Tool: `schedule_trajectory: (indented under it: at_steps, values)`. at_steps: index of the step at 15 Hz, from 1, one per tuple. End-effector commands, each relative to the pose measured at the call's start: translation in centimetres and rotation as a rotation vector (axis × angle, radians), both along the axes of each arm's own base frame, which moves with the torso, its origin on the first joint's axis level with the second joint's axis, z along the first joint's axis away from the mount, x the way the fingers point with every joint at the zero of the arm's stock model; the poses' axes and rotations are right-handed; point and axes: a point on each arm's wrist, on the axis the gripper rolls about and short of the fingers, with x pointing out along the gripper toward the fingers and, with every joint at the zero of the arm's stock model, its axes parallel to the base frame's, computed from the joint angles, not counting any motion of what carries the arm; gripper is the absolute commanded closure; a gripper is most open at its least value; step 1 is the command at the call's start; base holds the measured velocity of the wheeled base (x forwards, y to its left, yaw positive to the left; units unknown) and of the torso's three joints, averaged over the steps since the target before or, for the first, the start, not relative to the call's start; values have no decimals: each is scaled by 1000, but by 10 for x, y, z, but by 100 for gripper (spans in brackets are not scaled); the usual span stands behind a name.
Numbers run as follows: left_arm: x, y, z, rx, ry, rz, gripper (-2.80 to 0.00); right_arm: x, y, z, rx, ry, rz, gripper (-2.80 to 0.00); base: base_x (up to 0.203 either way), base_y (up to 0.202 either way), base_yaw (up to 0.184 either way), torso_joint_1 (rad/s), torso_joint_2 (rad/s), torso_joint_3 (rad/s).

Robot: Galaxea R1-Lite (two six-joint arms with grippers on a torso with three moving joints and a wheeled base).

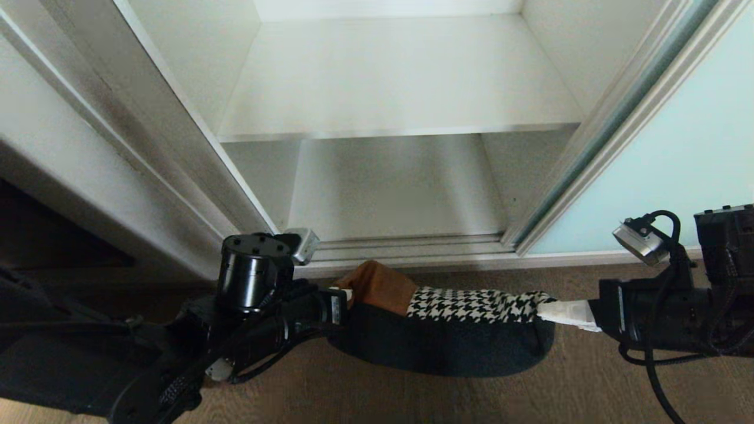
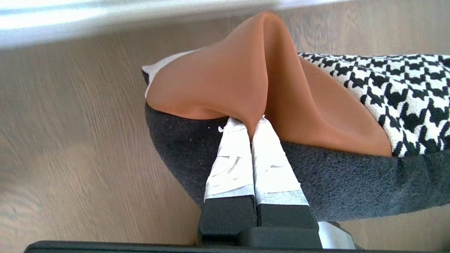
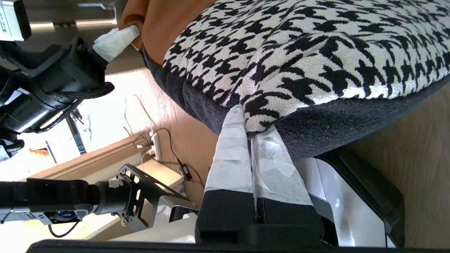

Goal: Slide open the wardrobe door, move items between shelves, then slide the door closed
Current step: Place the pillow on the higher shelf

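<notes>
The cushion (image 1: 471,306), houndstooth with a tan patch and a black back, hangs between both grippers just in front of the open wardrobe. My left gripper (image 1: 347,294) is shut on the tan corner; the left wrist view shows the gripper (image 2: 251,121) pinching a fold of the cushion (image 2: 246,77). My right gripper (image 1: 551,309) is shut on the opposite edge, and the right wrist view shows this gripper (image 3: 251,121) nipping the houndstooth rim of the cushion (image 3: 316,52). The sliding wardrobe door (image 1: 677,159) stands slid to the right. Two white shelves, upper (image 1: 400,76) and lower (image 1: 394,188), are bare.
The wardrobe's white side panel (image 1: 88,153) rises at the left. The door tracks (image 1: 412,244) run along the wardrobe's foot. Wooden floor (image 1: 412,400) lies under the cushion. A power strip with cables (image 3: 154,147) lies on the floor beside my base.
</notes>
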Motion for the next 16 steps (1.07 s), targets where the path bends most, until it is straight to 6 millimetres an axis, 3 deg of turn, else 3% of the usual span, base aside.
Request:
schedule_trajectory:
  at_steps: [1, 6, 12, 16]
  values:
    - [0, 1, -1, -3, 2, 3, 0, -1, 0, 0, 3, 3, 1, 0, -196, 0, -1, 1, 2, 1]
    - [3, -1, -2, -2, 3, 3, 0, -2, 0, 0, 3, 1, 1, 0, -153, 0, -6, 4, 2, 5]
    - [14, -6, -16, 40, 20, 89, 0, 1, 1, -5, -1, 18, 2, 0, 0, 0, 0, 0, 0, 0]
    - [14, -6, -11, 16, -11, 83, 0, 1, 1, -4, 7, 21, 16, 0, 0, 0, 0, 0, 0, 0]
